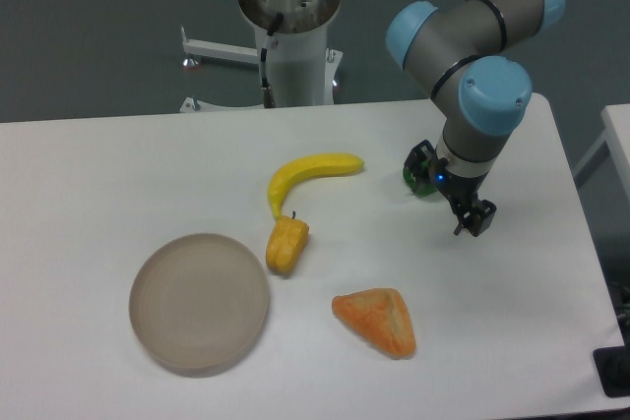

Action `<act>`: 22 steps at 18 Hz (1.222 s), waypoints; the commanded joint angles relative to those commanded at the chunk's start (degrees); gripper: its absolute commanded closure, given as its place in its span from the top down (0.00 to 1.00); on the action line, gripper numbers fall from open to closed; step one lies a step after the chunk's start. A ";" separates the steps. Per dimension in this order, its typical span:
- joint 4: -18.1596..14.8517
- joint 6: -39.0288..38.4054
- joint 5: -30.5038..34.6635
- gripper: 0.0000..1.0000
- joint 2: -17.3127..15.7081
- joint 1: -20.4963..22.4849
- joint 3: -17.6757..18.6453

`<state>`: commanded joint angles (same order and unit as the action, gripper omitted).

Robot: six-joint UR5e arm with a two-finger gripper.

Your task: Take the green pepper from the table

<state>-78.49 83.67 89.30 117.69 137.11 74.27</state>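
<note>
The green pepper shows only as a small glossy green sliver on the white table, right of the banana's tip. The rest of it is hidden behind the black gripper. The gripper hangs from the arm's blue-capped wrist and is well above the table, clear of the pepper. Black parts of the gripper stick out at its upper left and lower right. The jaws are open, not closed on the pepper.
A yellow banana lies left of the gripper. A yellow-orange pepper with a dark stem lies below it. An orange wedge-shaped toy lies at the front. A round grey plate sits front left. The table's right edge is near the arm.
</note>
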 joint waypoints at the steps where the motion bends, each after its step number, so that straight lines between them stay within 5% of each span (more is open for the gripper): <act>1: -0.09 0.00 0.00 1.00 0.00 0.00 0.00; 11: -0.62 1.13 -1.23 1.00 -0.70 3.25 0.26; 22: 0.35 13.62 -1.32 1.00 -4.92 8.26 11.86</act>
<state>-78.13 97.29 87.98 112.76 145.37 86.13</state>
